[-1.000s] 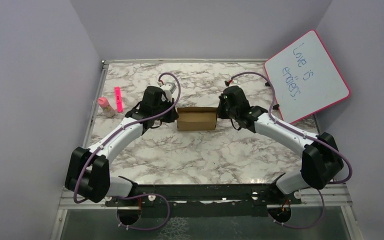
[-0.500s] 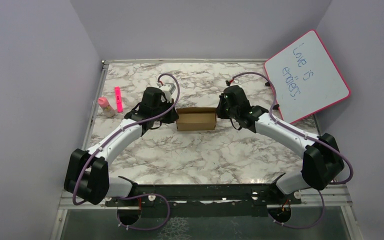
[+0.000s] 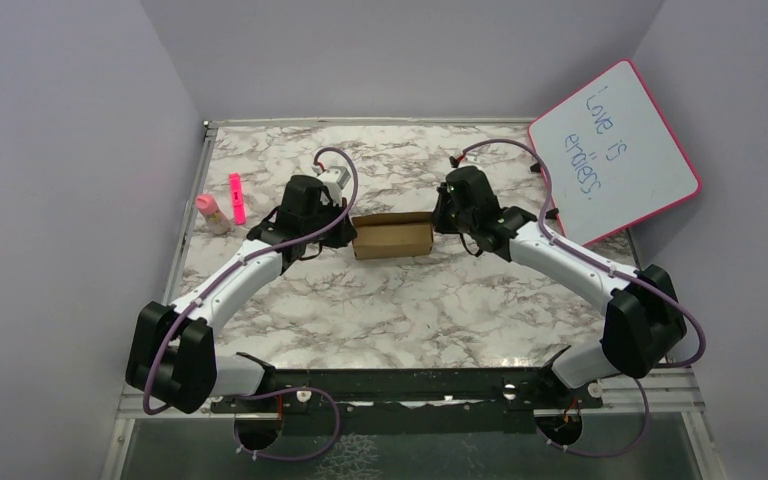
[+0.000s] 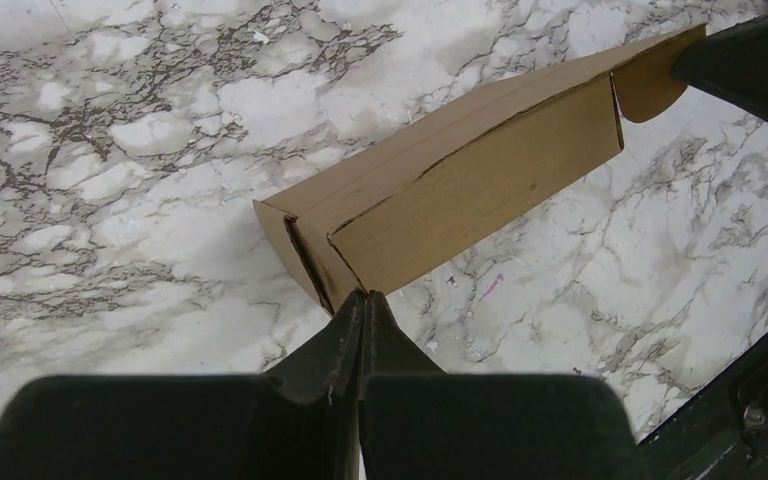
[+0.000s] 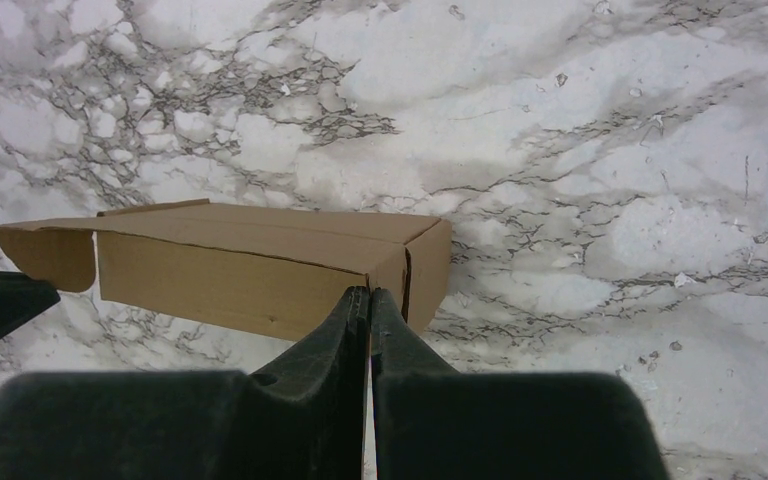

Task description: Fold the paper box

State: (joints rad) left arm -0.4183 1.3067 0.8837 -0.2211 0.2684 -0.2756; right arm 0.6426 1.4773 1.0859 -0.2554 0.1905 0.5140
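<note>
Cardboard first, from the top camera: the paper box [image 3: 393, 238] was up above the middle of the marble table [image 3: 400, 300], between your two arms. Your left gripper [image 3: 345, 232] met its left end and your right gripper [image 3: 438, 222] its right end. A pink-framed whiteboard [image 3: 615, 150] leaned at the right wall. A pink marker [image 3: 237, 198] and a small pink-capped bottle [image 3: 211, 212] were at the left edge, well apart from the box.

In the left wrist view, your fingers [image 4: 330, 340] were pressed together, with the tips touching the near end of the box. At the far end a rounded flap stuck out.

In the right wrist view, the fingers [image 5: 400, 340] were closed as well, only a hairline between them, tips against the front wall near the corner. Whether they pinched any cardboard, I could not tell.
</note>
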